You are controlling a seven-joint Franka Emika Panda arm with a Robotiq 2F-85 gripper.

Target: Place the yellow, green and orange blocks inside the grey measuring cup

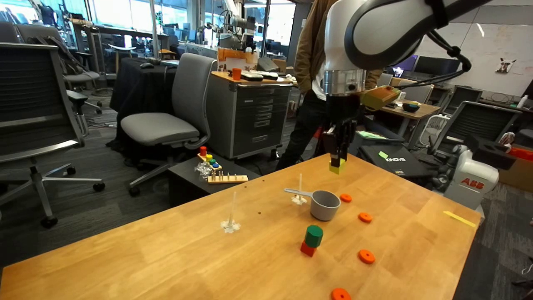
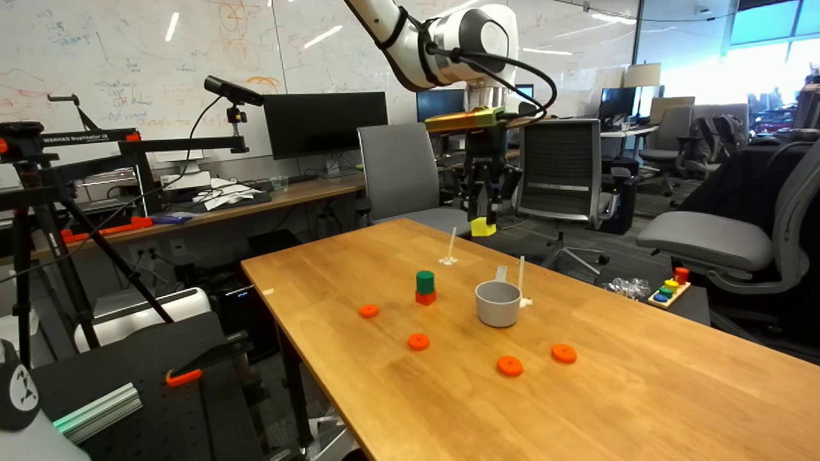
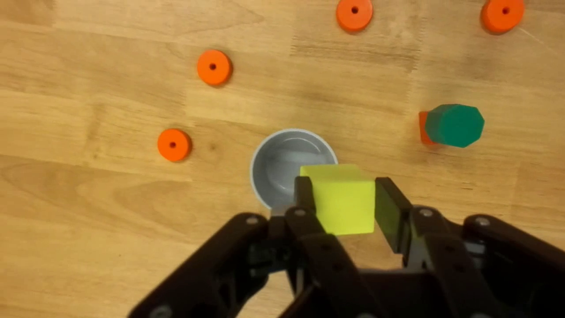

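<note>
In an exterior view, the gripper [image 1: 337,161] points down and is closed around the yellow block [image 1: 338,169], parted only by that block's width; gripper and block hang in the air, clear of the wooden table [image 1: 187,250]. The grey measuring cup [image 1: 325,208] stands upright there, its handle just beside one of two thin upright rods [image 1: 233,208]. The green block [image 1: 314,236] sits on the orange-red block [image 1: 308,249], both outside the cup, and four flat orange discs [image 1: 365,217] lie around, one cut off by the frame. A person [image 1: 307,62] stands behind the robot arm [image 1: 339,46], partly hidden by it. In an exterior view, the yellow block [image 2: 483,228] pokes out below the gripper; the cup [image 2: 498,307] has its mouth up and its handle turned away from the camera, and the stacked pair, green block [image 2: 425,282] on top, stands apart from it. In the wrist view, the fingers [image 3: 390,212] bear on opposite sides of the yellow block [image 3: 344,205], which covers part of the cup's rim; whether it is directly over the mouth I cannot tell. The uncovered part of the cup shows its grey floor. The green block [image 3: 461,126] hides much of the orange-red block [image 3: 424,128] beneath, and each disc has a small central hole.
</note>
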